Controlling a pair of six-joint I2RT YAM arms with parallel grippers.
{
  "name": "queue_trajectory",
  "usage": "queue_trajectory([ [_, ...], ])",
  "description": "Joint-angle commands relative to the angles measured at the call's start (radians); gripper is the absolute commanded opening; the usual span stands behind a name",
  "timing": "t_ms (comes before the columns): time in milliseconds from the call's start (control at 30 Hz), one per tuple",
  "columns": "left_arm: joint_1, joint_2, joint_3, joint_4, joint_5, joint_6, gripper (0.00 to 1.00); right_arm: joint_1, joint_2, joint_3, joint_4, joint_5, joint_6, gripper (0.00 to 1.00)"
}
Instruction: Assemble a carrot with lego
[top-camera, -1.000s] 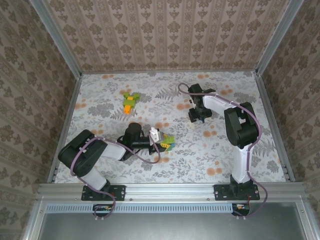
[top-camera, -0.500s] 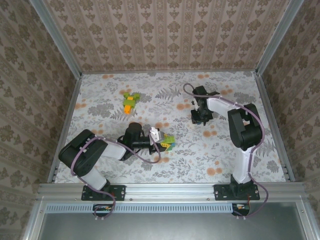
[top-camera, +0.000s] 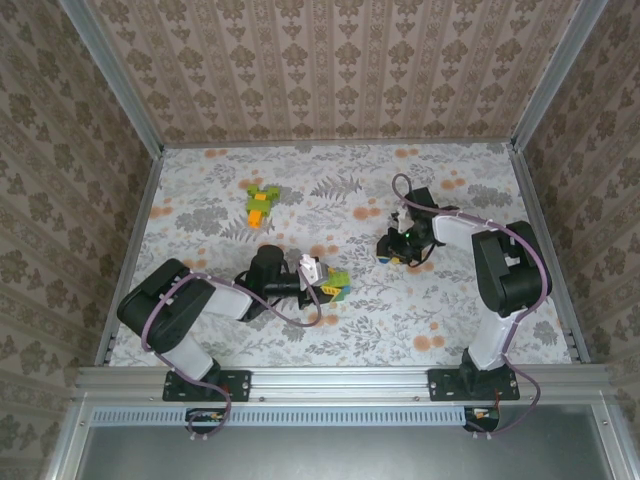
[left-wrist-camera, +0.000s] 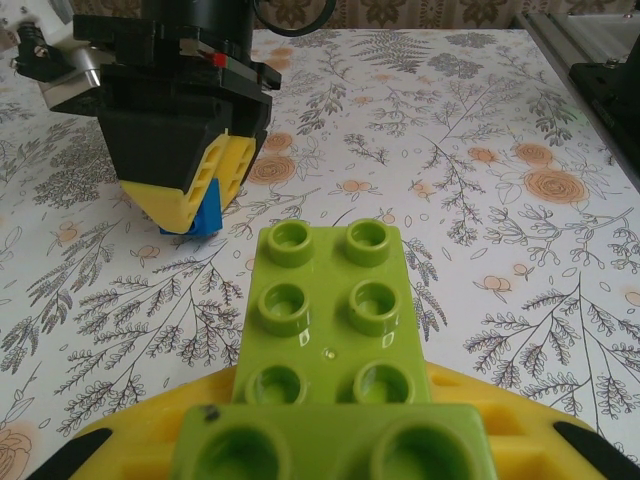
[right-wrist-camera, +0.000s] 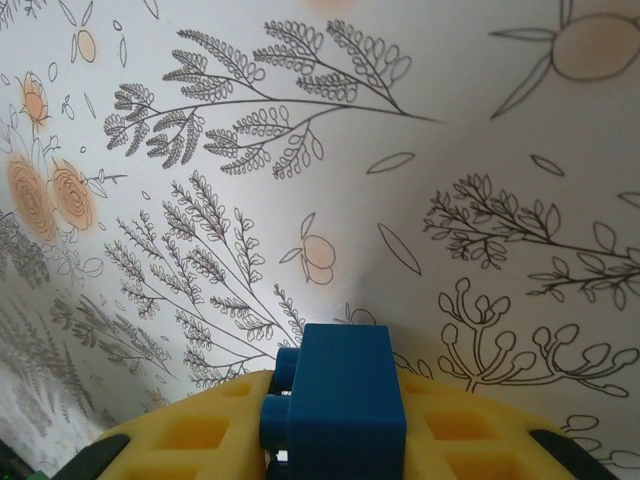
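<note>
Floral-patterned tabletop (top-camera: 400, 310) with grey leaves and orange blossoms, damask-wallpapered walls (top-camera: 320, 70) on three sides, aluminium corner posts (top-camera: 112, 75), metal rail (top-camera: 340, 380) along the near edge

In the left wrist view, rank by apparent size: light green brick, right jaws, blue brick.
1. light green brick, though its nearness to the camera inflates it.
2. right jaws.
3. blue brick, pinched in those jaws, mostly hidden.
</note>
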Motion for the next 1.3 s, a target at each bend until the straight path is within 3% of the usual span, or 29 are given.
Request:
queue_trajectory([
  [0, -0.002, 0.035, -0.008, -0.101, -0.041, 0.031, 0.28, -0.016, -0.038, -0.022, 0.025, -0.052, 0.033, 0.33],
  [200, -0.003, 0.037, -0.005, -0.106, -0.042, 0.031, 0.28, -0.022, -0.057, -0.031, -0.003, 0.004, 0.014, 0.44],
  [433, -0.001, 0.04, -0.001, -0.11, -0.046, 0.032, 0.28, -0.023, -0.099, -0.007, -0.084, 0.098, -0.026, 0.44],
  [967, -0.002, 0.041, 0.0, -0.111, -0.046, 0.032, 0.28, 0.009, -0.109, 0.029, -0.12, 0.088, -0.038, 0.47],
  [1267, -0.001, 0.043, -0.002, -0.108, -0.046, 0.033, 0.28, 0.049, -0.108, 0.117, -0.236, 0.164, -0.056, 0.47],
])
